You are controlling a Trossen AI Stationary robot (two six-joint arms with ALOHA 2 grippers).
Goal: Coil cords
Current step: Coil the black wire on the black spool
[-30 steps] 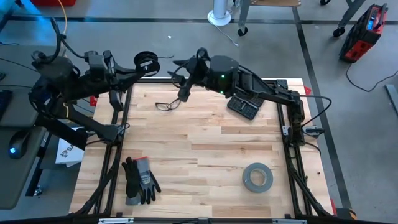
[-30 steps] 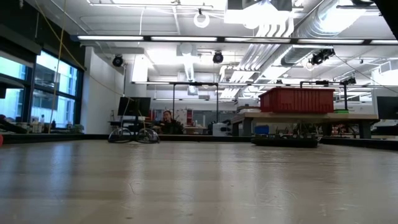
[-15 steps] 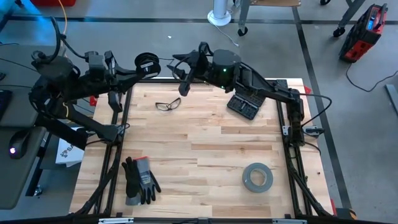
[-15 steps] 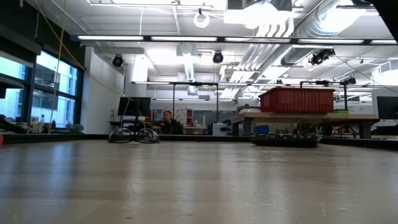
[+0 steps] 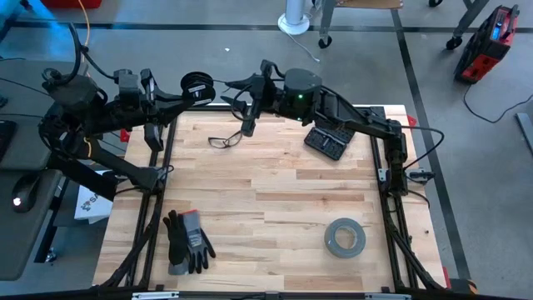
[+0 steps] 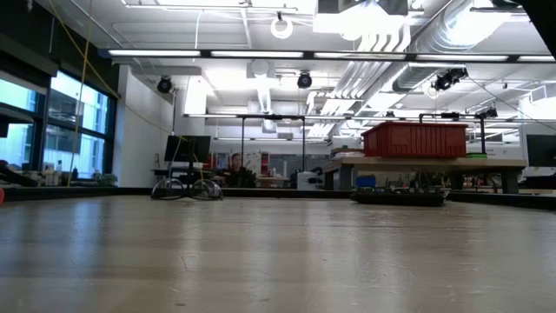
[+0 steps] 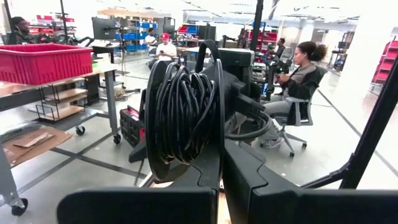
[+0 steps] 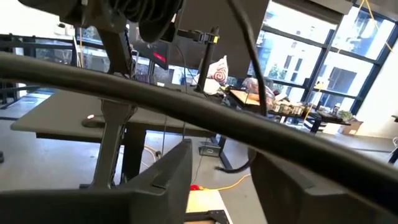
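From above, the left gripper point(image 5: 185, 94) reaches past the far left corner of the wooden table point(image 5: 275, 208) and is clamped on the small black spool point(image 5: 196, 85), which hangs just beyond the table's far edge. The right gripper point(image 5: 248, 104) sits close beside it over the far edge, pointing level toward the cord point(image 5: 223, 140), while a pair of glasses lies on the wood just below the fingers; whether those fingers touch the cord cannot be told. A black keypad-like device point(image 5: 326, 142) lies beside the right arm, a grey tape roll point(image 5: 344, 237) sits toward the near right, and a pair of dark gloves point(image 5: 188, 240) lies near left. The low view shows the glasses and the keypad-like device on the tabletop point(image 6: 278, 261), and the room behind; neither gripper appears. In the left wrist view the spool point(image 7: 181, 118), wound with dark cord, stands upright between that gripper's closed fingers point(image 7: 205, 186), with seated people in the room beyond. In the right wrist view the right gripper's fingers point(image 8: 168, 180) stand apart with nothing between them, and a thin dark strand point(image 8: 249, 50) crosses in front.
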